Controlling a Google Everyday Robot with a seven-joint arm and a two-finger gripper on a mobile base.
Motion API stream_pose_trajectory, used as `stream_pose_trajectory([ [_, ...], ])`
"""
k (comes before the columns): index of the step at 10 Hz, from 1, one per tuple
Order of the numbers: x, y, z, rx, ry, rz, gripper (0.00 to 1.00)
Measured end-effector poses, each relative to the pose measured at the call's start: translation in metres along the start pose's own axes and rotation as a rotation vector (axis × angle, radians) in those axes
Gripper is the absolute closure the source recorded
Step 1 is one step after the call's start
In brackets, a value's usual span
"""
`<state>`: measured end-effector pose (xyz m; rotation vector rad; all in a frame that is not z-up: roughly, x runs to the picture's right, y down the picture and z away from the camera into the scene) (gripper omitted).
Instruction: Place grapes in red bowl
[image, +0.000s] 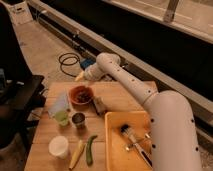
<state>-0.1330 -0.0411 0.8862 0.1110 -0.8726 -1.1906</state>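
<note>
The red bowl (80, 95) stands on the wooden table near its far left edge. Dark grapes (85, 94) lie inside it. My gripper (80, 76) is at the end of the white arm, above and behind the bowl, over the table's far edge. It is clear of the bowl and nothing shows in it.
A silver cup (78, 120) and a green cup (61, 118) stand in front of the bowl. A white cup (58, 146), a banana (76, 154) and a green vegetable (90, 149) lie nearer. A yellow bin (114, 150) with a brush is on the right. A small dark object (99, 106) lies beside the bowl.
</note>
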Motion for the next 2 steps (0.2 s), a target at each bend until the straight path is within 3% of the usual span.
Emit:
stream_pose_trajectory([
  [2,0.0003,0.0009,-0.0007,0.0,0.001,0.001,0.2],
])
